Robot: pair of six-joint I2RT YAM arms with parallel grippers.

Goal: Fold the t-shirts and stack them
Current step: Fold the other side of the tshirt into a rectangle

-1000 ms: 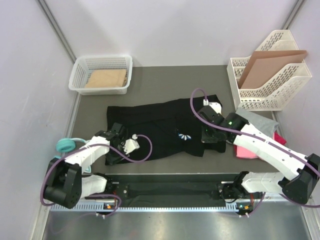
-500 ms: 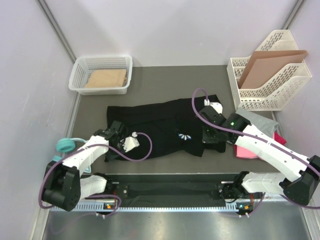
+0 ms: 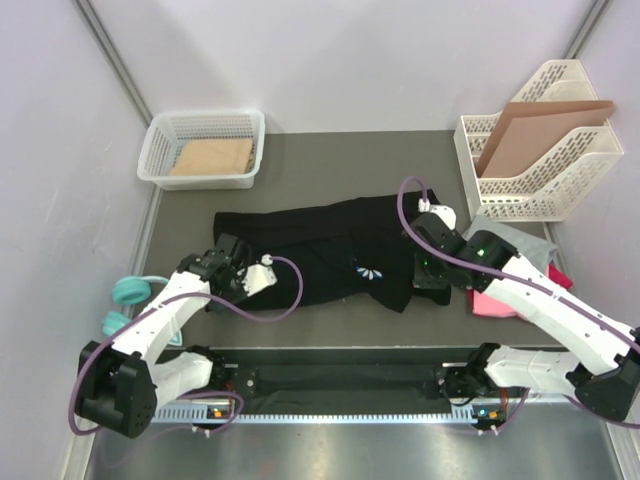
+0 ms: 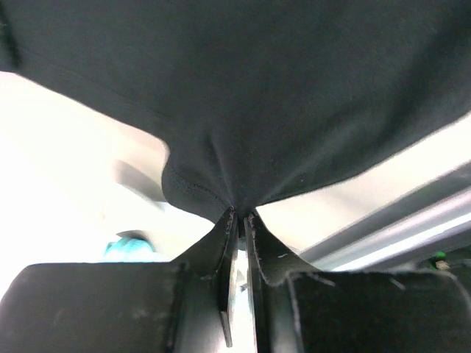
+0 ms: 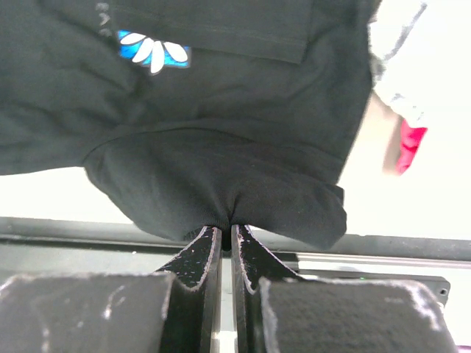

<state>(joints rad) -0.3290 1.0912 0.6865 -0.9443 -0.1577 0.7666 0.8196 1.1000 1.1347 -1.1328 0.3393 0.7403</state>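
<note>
The left gripper [image 4: 239, 213] has its fingers pressed together on a bunched piece of hem of the black t-shirt [image 4: 280, 95], and the cloth rises out of the pinch in a tight pucker. The right gripper [image 5: 227, 226] pinches the same shirt at its near right corner. A rounded pouch of fabric gathers at the tips, and the white-and-blue logo [image 5: 153, 50] shows beyond it.

From above, the shirt lies stretched across the middle of the dark mat [image 3: 330, 165] between the two arms, its far part flat. The pink t-shirt [image 3: 490, 303] and the grey t-shirt [image 3: 525, 243] lie heaped just beside it on the right, partly under the right arm.

The step in hand looks like carrying the near edge over the far part to make a fold. To do it well, both grippers should rise together and travel at one pace, so the edge between them stays taut and the crease runs straight. They should lift high enough that the hem does not drag the layer beneath. The right arm should stay clear of the pink heap. Neither gripper should release until the carried edge lines up with the far one.
</note>
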